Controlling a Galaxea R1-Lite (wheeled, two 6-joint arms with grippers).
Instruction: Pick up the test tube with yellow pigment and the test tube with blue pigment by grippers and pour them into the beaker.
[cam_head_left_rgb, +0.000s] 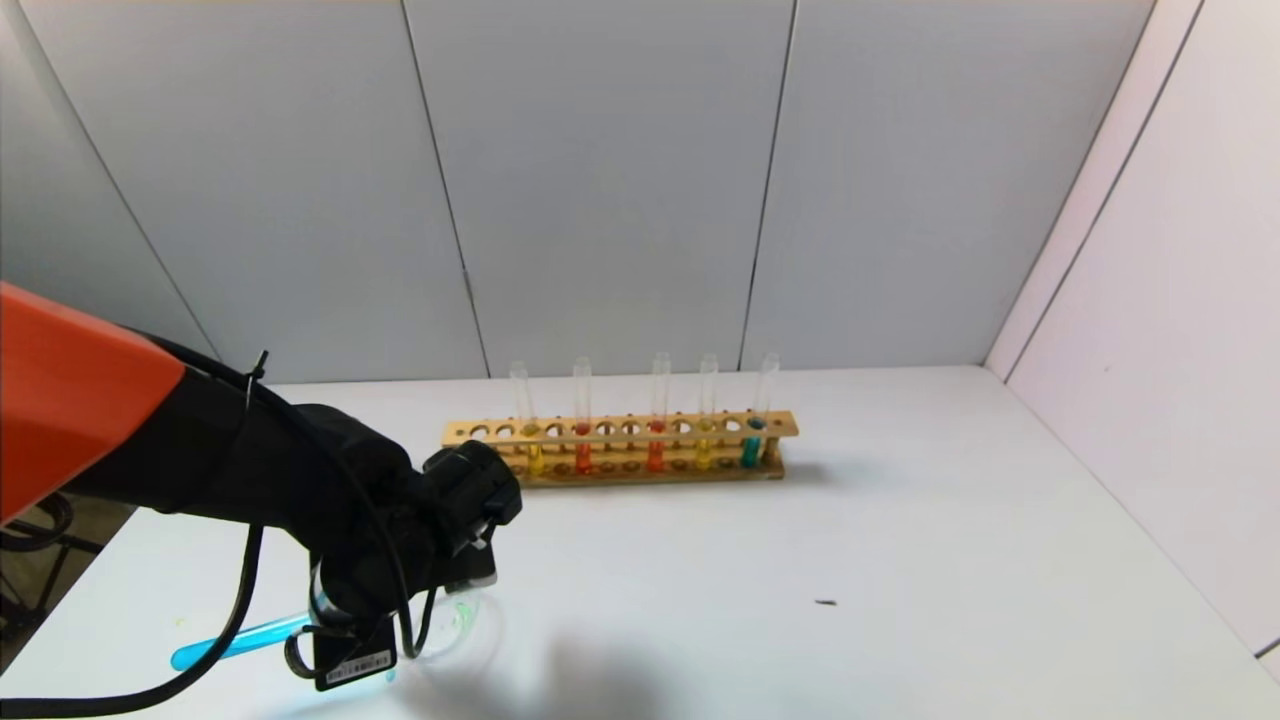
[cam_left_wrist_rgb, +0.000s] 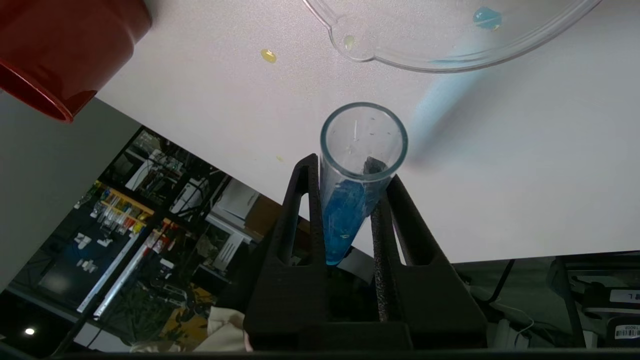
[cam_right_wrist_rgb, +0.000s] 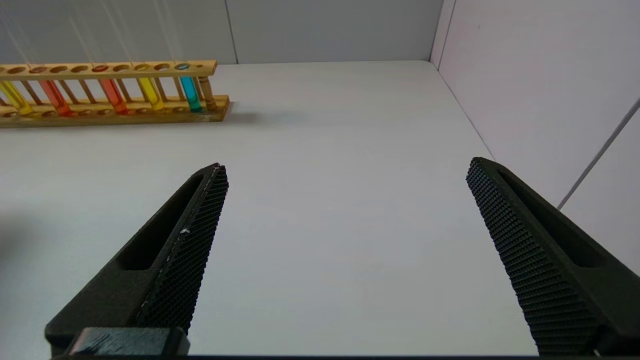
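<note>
Head view, lower left: left hand (cam_head_left_rgb: 420, 610) grasps the blue tube (cam_head_left_rgb: 240, 640), tilted at the beaker (cam_head_left_rgb: 470, 625), liquid remaining; right hand (cam_right_wrist_rgb: 345, 240) released, idle.

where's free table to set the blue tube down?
Bare: the wide stretch of table right of the rack, out to the side wall. Crowded: front left, where the left gripper holds the blue tube by the beaker and red cup.
</note>
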